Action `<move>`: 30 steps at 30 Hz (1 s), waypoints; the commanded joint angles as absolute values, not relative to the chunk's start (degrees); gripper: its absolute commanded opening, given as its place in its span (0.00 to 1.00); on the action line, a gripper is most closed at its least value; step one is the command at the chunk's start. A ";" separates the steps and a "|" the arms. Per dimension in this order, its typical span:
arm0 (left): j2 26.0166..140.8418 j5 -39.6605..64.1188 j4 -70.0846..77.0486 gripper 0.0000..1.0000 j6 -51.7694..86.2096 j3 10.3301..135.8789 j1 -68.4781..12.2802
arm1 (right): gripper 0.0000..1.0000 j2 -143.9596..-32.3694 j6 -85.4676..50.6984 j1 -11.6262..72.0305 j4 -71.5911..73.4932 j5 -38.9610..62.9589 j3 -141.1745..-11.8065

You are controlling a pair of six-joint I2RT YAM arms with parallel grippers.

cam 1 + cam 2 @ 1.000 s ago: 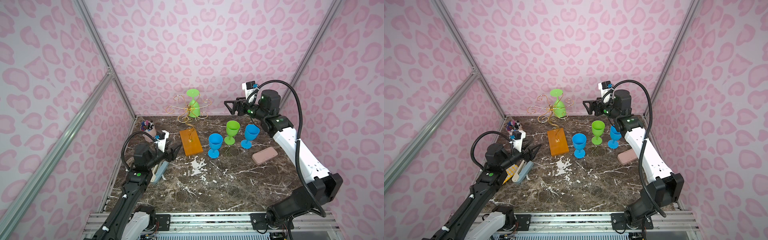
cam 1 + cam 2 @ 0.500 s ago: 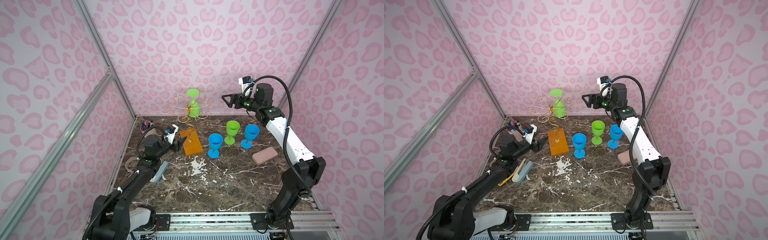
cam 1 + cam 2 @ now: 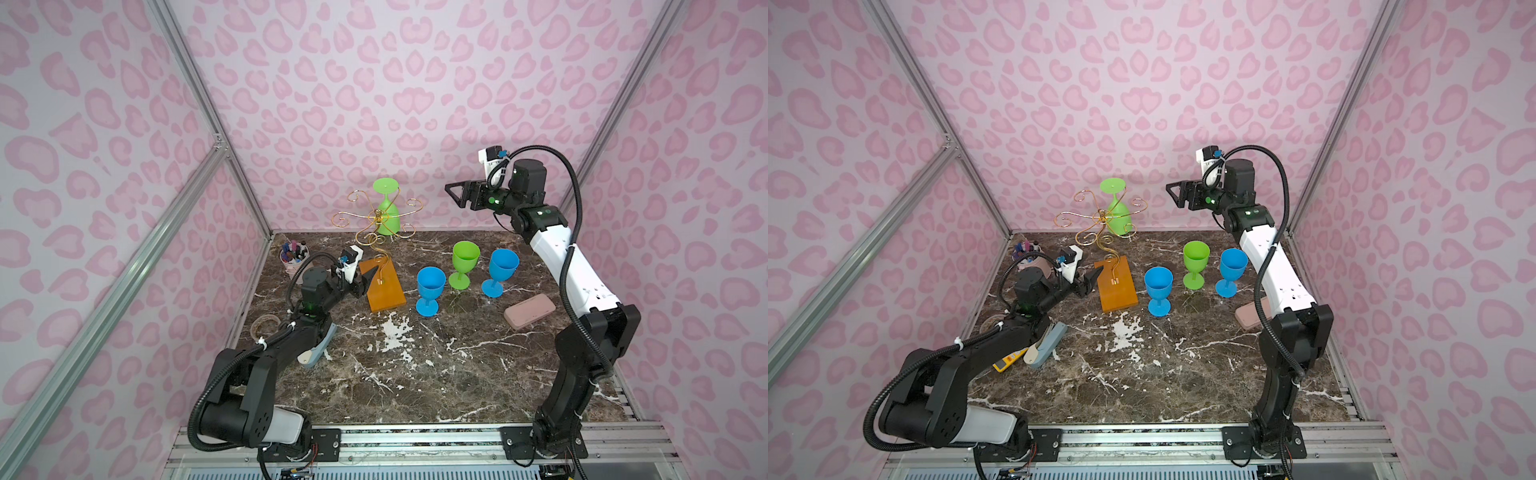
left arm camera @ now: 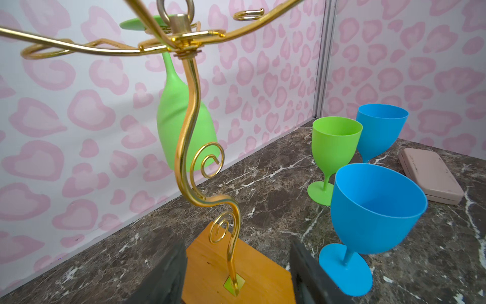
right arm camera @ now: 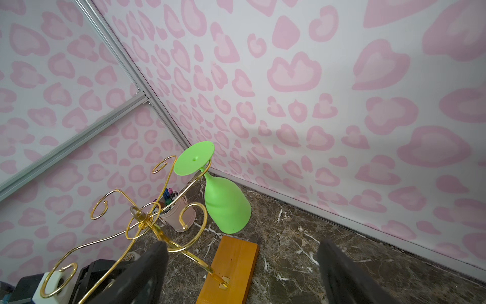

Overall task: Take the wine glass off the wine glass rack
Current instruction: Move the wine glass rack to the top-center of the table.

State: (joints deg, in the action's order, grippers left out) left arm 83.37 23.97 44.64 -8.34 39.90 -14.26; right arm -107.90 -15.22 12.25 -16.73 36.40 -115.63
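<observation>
A green wine glass [image 3: 387, 210] [image 3: 1119, 212] hangs upside down by its foot from a scroll arm of the gold wine glass rack [image 3: 376, 220] [image 3: 1100, 226] at the back. The rack's orange wooden base [image 3: 386, 293] [image 3: 1119, 293] lies flat on the table. My left gripper [image 3: 365, 282] [image 4: 238, 246] is open and low, its fingers on either side of the base's left corner by the stem. My right gripper [image 3: 453, 193] [image 5: 242, 243] is open and raised, level with the glass [image 5: 226, 204] [image 4: 178, 118], a short way to its right and pointing at it.
Two blue goblets [image 3: 430, 286] [image 3: 502, 268] and a green goblet [image 3: 464, 259] stand upright right of the base. A pink case [image 3: 530, 311] lies further right. A pen cup [image 3: 293, 257] sits in the back left corner. Hand tools [image 3: 1038, 351] lie under my left arm.
My left arm has swung forward from the table's left side to the rack's base. My right gripper has crept up and left toward the hanging glass. Both stay open.
</observation>
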 commanded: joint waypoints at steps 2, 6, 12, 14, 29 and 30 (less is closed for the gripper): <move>87.17 22.15 51.78 0.63 -7.42 43.53 -14.57 | 0.90 -111.32 -16.76 12.22 -17.55 38.71 -119.81; 91.66 20.39 54.61 0.62 -5.69 46.32 -14.94 | 0.89 -114.90 -19.84 12.24 -16.56 40.22 -122.94; 96.03 19.73 58.00 0.57 -3.35 48.02 -15.06 | 0.88 -120.09 -22.67 13.35 -17.46 42.44 -127.94; 96.55 19.87 58.25 0.57 -3.25 48.34 -15.16 | 0.87 -121.38 -23.27 14.07 -17.87 44.26 -129.15; 98.96 19.25 59.35 0.56 -3.25 49.79 -15.12 | 0.77 -124.96 -35.68 16.15 -17.36 52.87 -130.07; 99.05 19.25 59.33 0.56 -3.34 49.96 -15.16 | 0.75 -125.13 -35.60 16.42 -17.74 52.90 -130.23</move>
State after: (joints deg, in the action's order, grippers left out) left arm 98.56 19.46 56.75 -3.05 48.88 -15.20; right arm -124.42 -32.93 16.01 -19.18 50.37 -129.64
